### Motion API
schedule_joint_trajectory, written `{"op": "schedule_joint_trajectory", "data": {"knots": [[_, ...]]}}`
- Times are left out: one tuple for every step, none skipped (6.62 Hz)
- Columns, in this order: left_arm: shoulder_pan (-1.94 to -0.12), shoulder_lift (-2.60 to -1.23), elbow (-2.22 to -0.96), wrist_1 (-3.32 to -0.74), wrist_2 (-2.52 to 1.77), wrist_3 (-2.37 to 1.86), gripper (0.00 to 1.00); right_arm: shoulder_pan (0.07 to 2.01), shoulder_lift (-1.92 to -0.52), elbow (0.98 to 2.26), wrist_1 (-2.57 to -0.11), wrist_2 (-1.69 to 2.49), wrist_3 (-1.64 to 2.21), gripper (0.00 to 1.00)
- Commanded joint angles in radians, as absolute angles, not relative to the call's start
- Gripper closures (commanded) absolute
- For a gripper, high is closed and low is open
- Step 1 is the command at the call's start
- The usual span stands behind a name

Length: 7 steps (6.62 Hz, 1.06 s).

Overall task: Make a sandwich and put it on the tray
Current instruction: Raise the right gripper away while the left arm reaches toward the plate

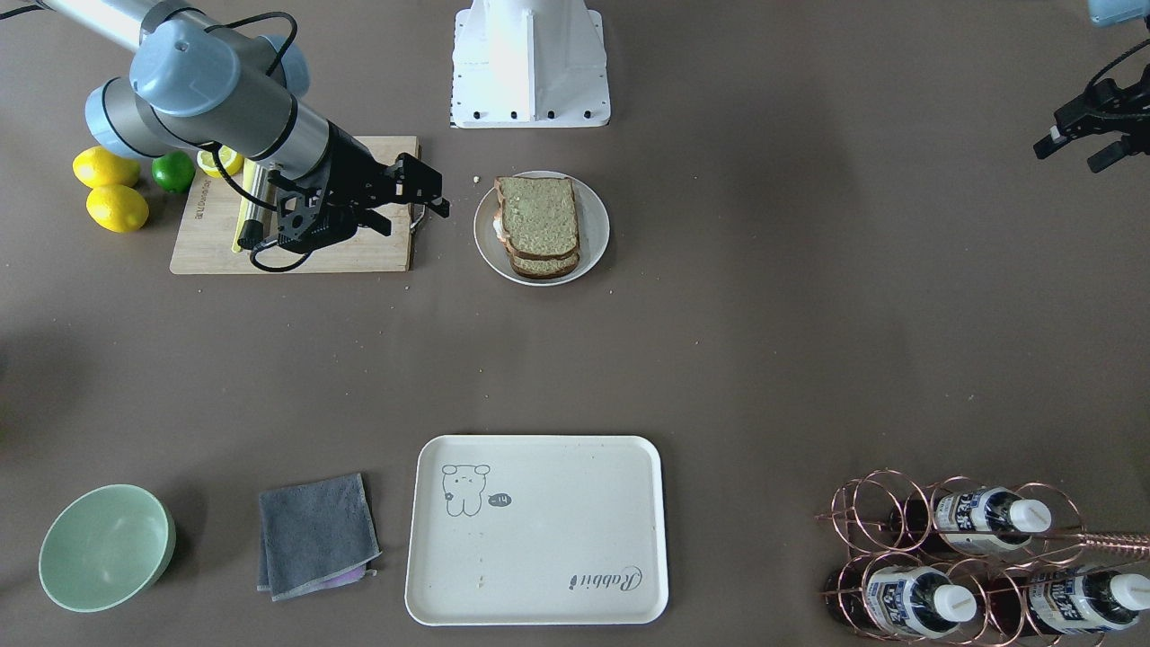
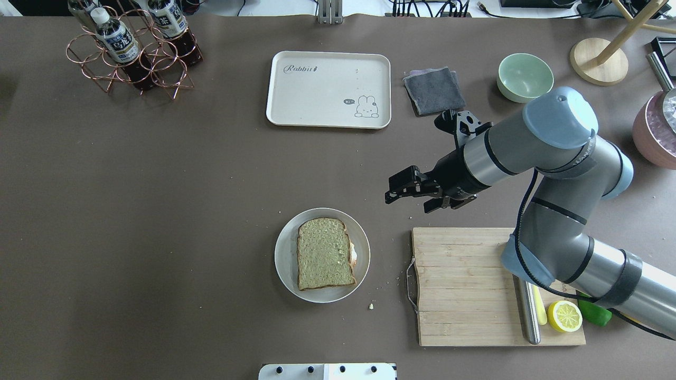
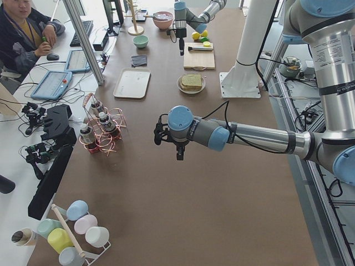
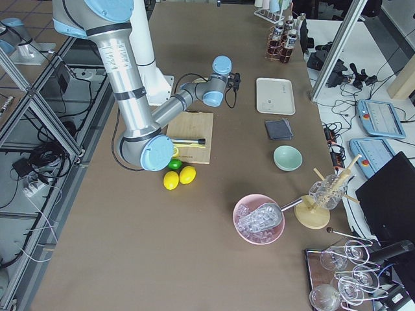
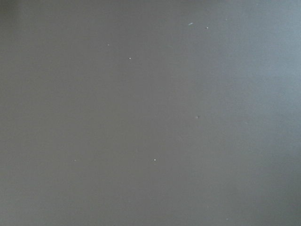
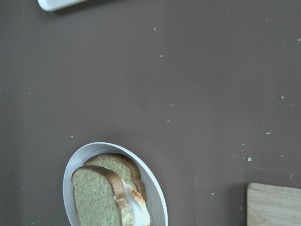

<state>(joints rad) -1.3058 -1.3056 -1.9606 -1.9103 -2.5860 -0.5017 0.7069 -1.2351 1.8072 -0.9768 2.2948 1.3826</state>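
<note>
The sandwich (image 1: 537,220), two brown-crusted bread slices with egg white showing at one side, lies on a small round white plate (image 1: 596,235) at mid-table. It also shows in the overhead view (image 2: 325,253) and the right wrist view (image 6: 101,197). The cream tray (image 1: 539,539) with the rabbit drawing lies bare on the far side of the table (image 2: 317,95). My right gripper (image 2: 406,203) is open and empty, hovering between the plate and the cutting board. My left gripper (image 1: 1074,155) is open and empty, far off to the side above bare table.
A wooden cutting board (image 2: 465,285) with a metal-handled tool and half a lemon (image 2: 564,315) lies right of the plate. Whole lemons (image 1: 117,207) and a lime sit beside it. A grey cloth (image 1: 316,535), green bowl (image 1: 106,546) and bottle rack (image 1: 970,562) flank the tray.
</note>
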Motion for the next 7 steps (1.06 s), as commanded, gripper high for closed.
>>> {"op": "schedule_joint_trajectory", "data": {"knots": [[-1.113,-1.4,-1.96,-2.095,-2.528,-0.897,0.03,0.816,-1.326,1.835,-1.019,2.35,1.309,0.0],[-0.992,-1.473,-1.957,-2.094,-2.469,-0.979,0.03,0.862,-1.388,1.835,-1.019,2.361,1.231,0.0],[-0.941,-1.515,-1.951,-2.092,-2.458,-0.992,0.07,0.912,-1.437,1.835,-1.02,2.384,1.163,0.0],[-0.89,-1.575,-1.951,-2.092,-2.426,-1.078,0.07,0.961,-1.475,1.833,-1.02,2.413,1.091,0.0],[-0.768,-1.653,-1.951,-2.092,-2.327,-1.201,0.06,1.004,-1.52,1.833,-1.02,2.427,1.021,0.0],[-0.652,-1.689,-1.963,-2.091,-2.172,-1.238,0.02,1.05,-1.558,1.833,-1.022,2.451,0.975,0.0],[-0.562,-1.719,-1.965,-2.092,-2.042,-1.379,0.02,1.077,-1.589,1.83,-1.044,2.453,0.898,0.0]]}}
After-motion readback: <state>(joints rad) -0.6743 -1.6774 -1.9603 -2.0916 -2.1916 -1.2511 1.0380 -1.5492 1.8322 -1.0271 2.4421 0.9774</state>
